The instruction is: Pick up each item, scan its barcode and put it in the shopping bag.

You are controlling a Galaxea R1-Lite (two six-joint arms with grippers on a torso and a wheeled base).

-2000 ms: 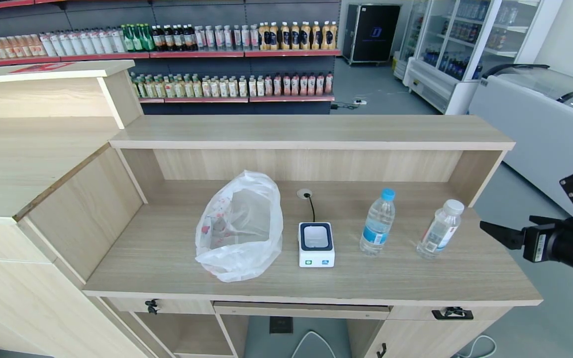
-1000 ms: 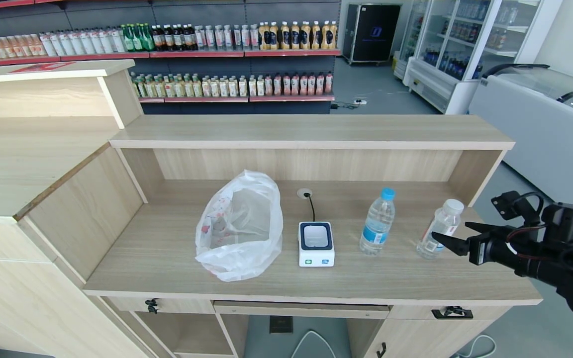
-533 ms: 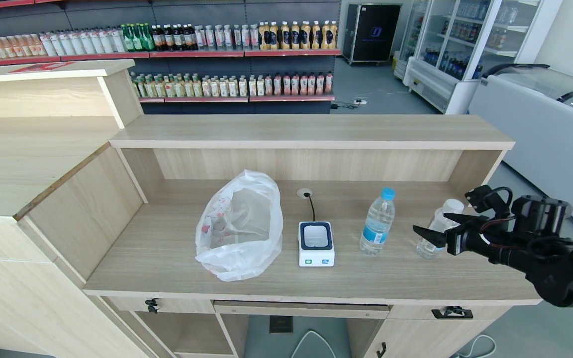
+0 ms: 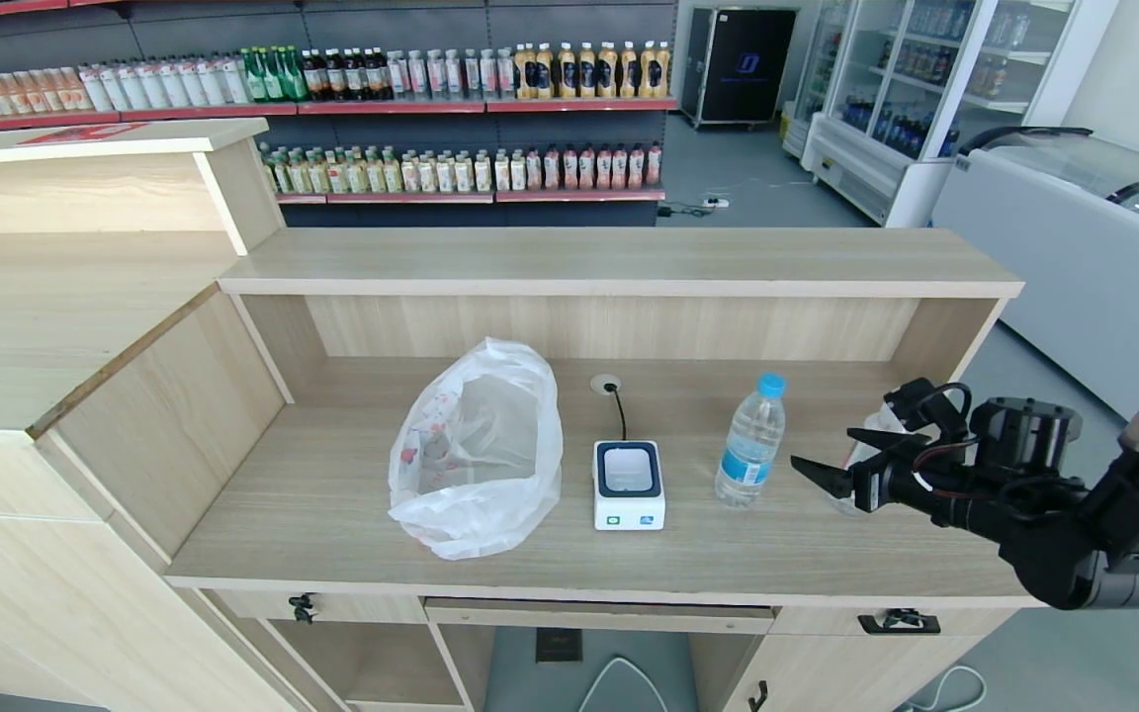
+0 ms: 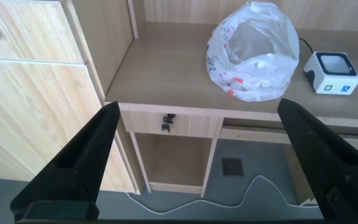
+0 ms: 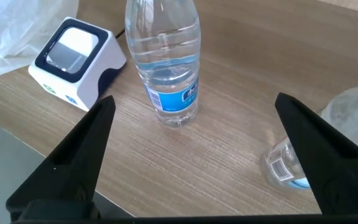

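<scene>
Plastic bottle [image 4: 749, 445], blue-capped, is found upright on the table [image 4: 777, 559], beside the scanner [image 4: 629, 485]. It is judged light, smooth and crushable; a mid-body grasp is advised. Nearby, the right jaws are held wide open, empty.

No print can be read; bottle label [image 4: 743, 467] (blue) and scanner stickers [image 4: 629, 520] too small.
</scene>
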